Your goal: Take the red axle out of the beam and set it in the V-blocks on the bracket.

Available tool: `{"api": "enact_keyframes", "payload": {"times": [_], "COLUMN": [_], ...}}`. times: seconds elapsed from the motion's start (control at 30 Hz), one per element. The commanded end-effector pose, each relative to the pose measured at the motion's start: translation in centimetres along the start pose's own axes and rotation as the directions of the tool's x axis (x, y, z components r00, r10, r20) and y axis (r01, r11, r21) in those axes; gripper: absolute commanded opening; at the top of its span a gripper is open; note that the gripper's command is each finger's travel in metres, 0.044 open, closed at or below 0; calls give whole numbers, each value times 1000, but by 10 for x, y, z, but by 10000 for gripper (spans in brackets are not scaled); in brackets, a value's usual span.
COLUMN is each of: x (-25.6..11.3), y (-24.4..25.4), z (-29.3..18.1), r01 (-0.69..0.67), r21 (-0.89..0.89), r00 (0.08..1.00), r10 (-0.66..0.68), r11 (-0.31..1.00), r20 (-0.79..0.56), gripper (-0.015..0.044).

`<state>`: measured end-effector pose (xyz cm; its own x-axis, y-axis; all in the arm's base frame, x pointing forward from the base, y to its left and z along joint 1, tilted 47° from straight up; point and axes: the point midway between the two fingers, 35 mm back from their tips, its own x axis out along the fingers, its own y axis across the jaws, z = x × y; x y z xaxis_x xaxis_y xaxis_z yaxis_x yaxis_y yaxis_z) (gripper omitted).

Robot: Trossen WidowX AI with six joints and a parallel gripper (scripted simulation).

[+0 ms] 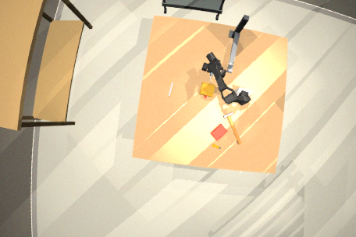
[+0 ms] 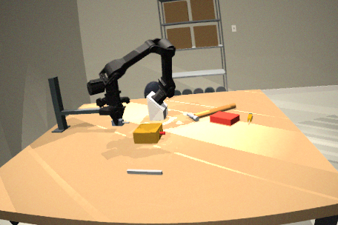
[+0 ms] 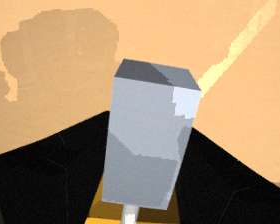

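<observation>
The yellow block [image 1: 207,90] [image 2: 147,133] [image 3: 98,220] in the middle of the table [image 1: 156,132] [image 2: 219,192] [image 3: 156,30] serves as the beam and has the red axle [image 1: 205,97] [image 2: 162,132] in it. Only a short stub shows, poking out of the block's right side. The axle lies level, its long axis running left to right, with the visible end pointing right.

Left of the block, the gripper [image 1: 211,72] [image 2: 118,121] [image 3: 144,127] is closed on a grey block [image 2: 118,123] [image 3: 145,142] with a thin light pin [image 1: 211,76] [image 2: 126,122] [image 3: 129,215]. The pin points right, towards the yellow block; whether they touch, I cannot tell.

Farther left stands a dark post [image 2: 58,105] [image 1: 242,24] carrying a level grey bar [image 1: 233,51] [image 2: 81,111]. A grey rod [image 1: 171,89] [image 2: 144,172] lies on the near side, also left to right. A red block [image 1: 218,132] [image 2: 224,118] and a hammer [image 1: 234,129] [image 2: 216,110] lie on the right. On the far shelf unit [image 2: 190,22], brown boxes [image 2: 176,12] sit in two rows.
</observation>
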<state>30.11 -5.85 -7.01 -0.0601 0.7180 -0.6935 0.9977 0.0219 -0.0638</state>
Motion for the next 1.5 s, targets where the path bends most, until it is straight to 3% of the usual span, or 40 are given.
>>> {"api": "enact_keyframes", "payload": {"times": [0.0,0.7,1.47], "x": [-8,-17,20], "y": [1,33,36], "z": [0,-18,-18], "r01": [-3,-4,-5], "r21": [-8,-10,-10], "r00": [1000,1000,1000], "r10": [3,4,5], "r11": [1000,1000,1000], "r20": [6,4,4], "gripper": [0,0,0]}}
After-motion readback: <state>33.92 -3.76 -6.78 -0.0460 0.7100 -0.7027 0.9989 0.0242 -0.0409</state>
